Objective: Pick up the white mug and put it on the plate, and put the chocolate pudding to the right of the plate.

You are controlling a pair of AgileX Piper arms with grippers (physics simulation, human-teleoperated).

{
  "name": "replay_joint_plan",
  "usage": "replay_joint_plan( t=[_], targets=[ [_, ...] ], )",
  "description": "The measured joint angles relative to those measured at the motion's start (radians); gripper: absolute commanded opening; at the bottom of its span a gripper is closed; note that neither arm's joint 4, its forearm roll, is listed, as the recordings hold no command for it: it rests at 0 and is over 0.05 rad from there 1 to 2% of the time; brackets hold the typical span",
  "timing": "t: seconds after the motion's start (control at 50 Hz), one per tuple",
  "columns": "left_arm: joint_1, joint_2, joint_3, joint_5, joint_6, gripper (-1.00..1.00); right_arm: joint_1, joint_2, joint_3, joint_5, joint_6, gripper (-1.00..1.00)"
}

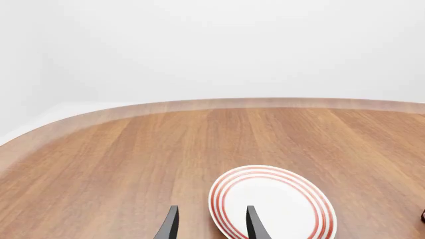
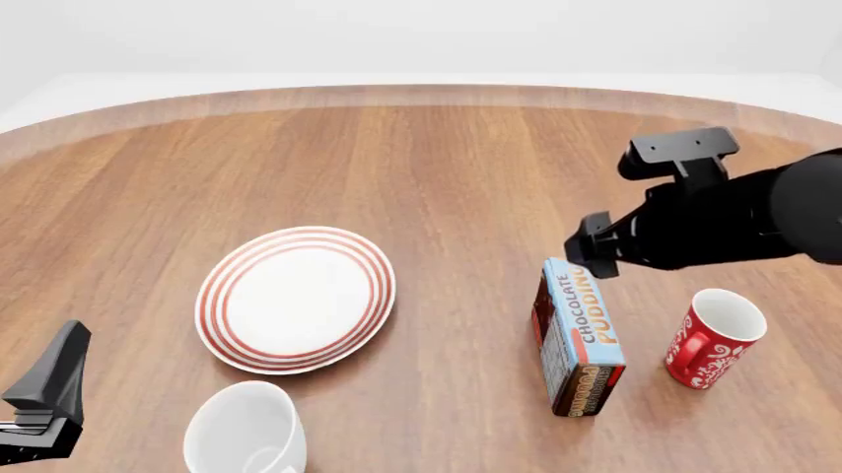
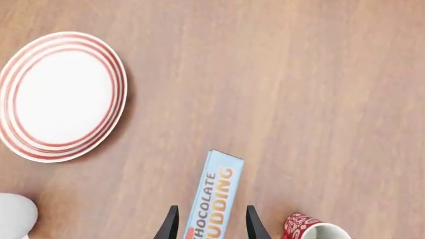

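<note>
Chocolate pudding carton (image 2: 581, 338) stands on its long edge on the wooden table (image 2: 435, 168), well to the right of the plate (image 2: 296, 298) and just left of a red patterned mug (image 2: 712, 338). I judge it light and stiff, cardboard that will tip or skid if nudged, so I would pinch it across its narrow thickness near the middle. My right gripper (image 3: 210, 221) hangs above it with the jaws open, one finger on each side of the carton's blue face (image 3: 214, 199); nothing is held yet. The white mug (image 2: 246, 430) sits upright at the near edge, just in front of the plate. Glazed ceramic will be heavier, hard and slippery, and it can chip, so the rim wall or the handle is my hold, though I cannot see the handle clearly. My left gripper (image 1: 210, 224) also has its jaws open and empty, well to the left of the plate. The front view alone shows most of the mug and the spacing of all four things; the right wrist view alone shows the fingers lined up with the carton; the left wrist view misses mug and carton entirely.
</note>
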Motion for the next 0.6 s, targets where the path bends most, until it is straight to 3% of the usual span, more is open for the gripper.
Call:
replay_joint_plan(
  t=[0.6],
  targets=[
    [0.000,0.000,0.000,0.000,0.000,1.00,0.007,0.066,0.042,-0.052,0.024,1.00]
  ],
)
